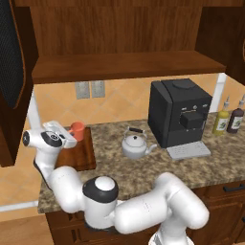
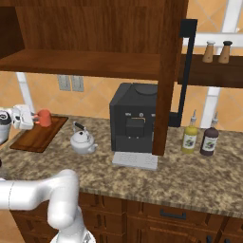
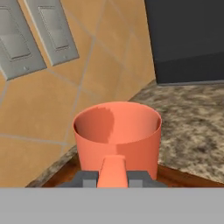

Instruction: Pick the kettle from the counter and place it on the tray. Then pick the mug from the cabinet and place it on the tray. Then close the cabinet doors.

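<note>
— Where is the claw (image 1: 72,131), and what are its jaws doing?

— It sits at the left end of the counter (image 1: 143,170), reaching out sideways over the tray (image 1: 81,153). The jaws are pressed close on the handle of the mug (image 1: 77,130); in the hand view the orange handle sits right between the two fingertips (image 3: 85,178), and the mug's open mouth faces up.

— So the mug is over the tray?

— Yes, the orange-red mug is upright above the far part of the dark reddish-brown tray. From the right base view it shows just beside the white hand, over the tray's back end. Whether its base touches the wood I cannot tell.

— And the kettle (image 1: 134,143)?

— The silver-grey kettle stands on the granite, to the right of the tray and apart from it, between the tray and the black coffee machine (image 1: 179,112). Its spout points towards the machine's grey drip plate.

— What else is around?

— Two grey wall switches (image 1: 89,89) on the tan tiles behind the tray. The cabinet (image 1: 119,38) hangs above with its wooden shelf, and one mesh-panelled door (image 1: 12,72) stands swung out at the left. Past the coffee machine, a yellow bottle (image 1: 221,118) and a dark bottle (image 1: 236,116) stand together on the counter. In the right base view two small shakers (image 2: 216,52) sit on a shelf at the upper right.
</note>
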### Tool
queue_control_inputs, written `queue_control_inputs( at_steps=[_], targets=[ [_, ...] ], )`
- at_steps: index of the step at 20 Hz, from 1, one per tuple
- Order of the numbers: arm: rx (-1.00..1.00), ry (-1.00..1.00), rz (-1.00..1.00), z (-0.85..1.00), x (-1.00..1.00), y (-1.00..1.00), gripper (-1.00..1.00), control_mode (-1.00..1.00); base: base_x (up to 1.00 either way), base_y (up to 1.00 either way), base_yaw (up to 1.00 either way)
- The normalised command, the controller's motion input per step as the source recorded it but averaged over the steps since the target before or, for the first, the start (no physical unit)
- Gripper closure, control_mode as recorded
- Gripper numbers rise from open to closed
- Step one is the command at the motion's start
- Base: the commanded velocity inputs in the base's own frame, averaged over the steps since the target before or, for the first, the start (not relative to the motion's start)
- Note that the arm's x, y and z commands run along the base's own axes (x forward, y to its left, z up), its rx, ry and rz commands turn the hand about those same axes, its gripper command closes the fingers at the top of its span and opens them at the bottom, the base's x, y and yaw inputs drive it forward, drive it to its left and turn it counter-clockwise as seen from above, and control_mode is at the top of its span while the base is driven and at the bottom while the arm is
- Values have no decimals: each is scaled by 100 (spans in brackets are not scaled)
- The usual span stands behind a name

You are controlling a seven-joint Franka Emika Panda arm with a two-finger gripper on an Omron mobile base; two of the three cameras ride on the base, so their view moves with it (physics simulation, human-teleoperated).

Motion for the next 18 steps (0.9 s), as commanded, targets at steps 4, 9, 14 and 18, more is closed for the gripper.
queue_control_inputs(
  at_steps=[4,9,14,18],
  targets=[
    [0,3,0,-36,43,27,100,-100,0,0,0],
    [0,2,0,-40,24,22,100,-100,0,0,0],
    [0,-5,0,-26,20,3,100,-100,0,0,0],
    [4,-7,0,-14,18,0,100,-100,0,0,0]
  ],
)
